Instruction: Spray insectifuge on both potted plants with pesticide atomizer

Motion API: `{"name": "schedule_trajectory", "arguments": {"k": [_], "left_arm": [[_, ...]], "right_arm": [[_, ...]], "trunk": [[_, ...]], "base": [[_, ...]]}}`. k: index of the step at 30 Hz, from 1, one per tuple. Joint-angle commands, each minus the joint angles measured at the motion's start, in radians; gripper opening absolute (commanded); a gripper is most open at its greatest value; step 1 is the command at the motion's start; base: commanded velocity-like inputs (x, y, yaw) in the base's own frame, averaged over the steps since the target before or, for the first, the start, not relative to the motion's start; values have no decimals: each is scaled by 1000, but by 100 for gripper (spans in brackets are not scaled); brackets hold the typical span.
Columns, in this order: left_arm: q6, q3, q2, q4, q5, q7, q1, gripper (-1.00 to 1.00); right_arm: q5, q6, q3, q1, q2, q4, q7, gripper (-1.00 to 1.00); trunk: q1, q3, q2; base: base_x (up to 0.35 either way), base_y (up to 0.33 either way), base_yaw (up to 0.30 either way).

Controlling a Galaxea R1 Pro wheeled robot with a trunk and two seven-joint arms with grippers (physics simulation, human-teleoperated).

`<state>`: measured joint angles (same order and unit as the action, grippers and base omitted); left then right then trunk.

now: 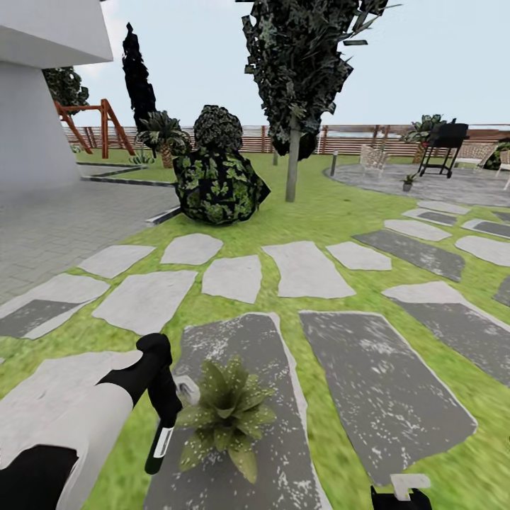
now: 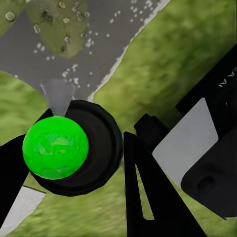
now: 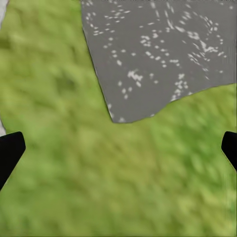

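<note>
Two arms over the garden lawn [image 1: 333,212], atomizer in the left one.

Largest first: white house [image 1: 35,92] filled the upper left of the head view, a tall dark tree [image 1: 297,64] stood upper centre, a dark bush [image 1: 216,177] at its left, and the brown fence [image 1: 340,138] ran behind. Round grey patio [image 1: 453,185] lay at upper right with a black grill [image 1: 445,145] and a small potted plant [image 1: 408,182] at its near edge. Dark stone slab [image 1: 241,397] sat lower centre, carrying the nearer potted plant [image 1: 227,414]. Left gripper [image 1: 164,414], at lower left just beside that plant, was pinching the pesticide atomizer [image 1: 159,443]; in the left wrist view its green-capped top [image 2: 55,147] sat between the black fingers [image 2: 145,197]. Right gripper [image 3: 118,148] was spread wide over grass, its fingertips [image 3: 9,150] at opposite frame edges.
</note>
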<state>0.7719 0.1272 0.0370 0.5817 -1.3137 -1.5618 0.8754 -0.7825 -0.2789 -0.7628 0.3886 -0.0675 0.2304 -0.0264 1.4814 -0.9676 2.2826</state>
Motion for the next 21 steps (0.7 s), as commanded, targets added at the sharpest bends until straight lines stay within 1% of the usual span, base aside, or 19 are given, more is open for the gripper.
{"name": "schedule_trajectory", "arguments": {"k": [1, 6, 10, 17, 21], "left_arm": [[11, 5, 1, 1, -5, -9, 1, -100], [12, 6, 0, 1, -5, -9, 1, -100], [18, 7, -1, 2, -9, -9, 2, -100], [23, 9, 0, 4, -13, -9, 4, -100], [25, 10, 0, 15, -20, -9, 8, -100]], "right_arm": [[-11, -5, -7, 1, 0, -2, -3, 100], [-11, -5, -7, 1, 0, -2, -3, 100], [-11, -5, -7, 1, 0, -2, -3, 100], [-11, -5, -7, 1, 0, -2, -3, 100], [-11, -5, -7, 1, 0, -2, -3, 100]], "trunk": [[0, -1, 0], [0, -1, 0], [0, -1, 0], [0, -1, 0], [0, -1, 0]], "base": [[0, -207, 13], [0, -259, 6], [70, -215, 188], [171, -18, 267], [14, 0, 49]]}}
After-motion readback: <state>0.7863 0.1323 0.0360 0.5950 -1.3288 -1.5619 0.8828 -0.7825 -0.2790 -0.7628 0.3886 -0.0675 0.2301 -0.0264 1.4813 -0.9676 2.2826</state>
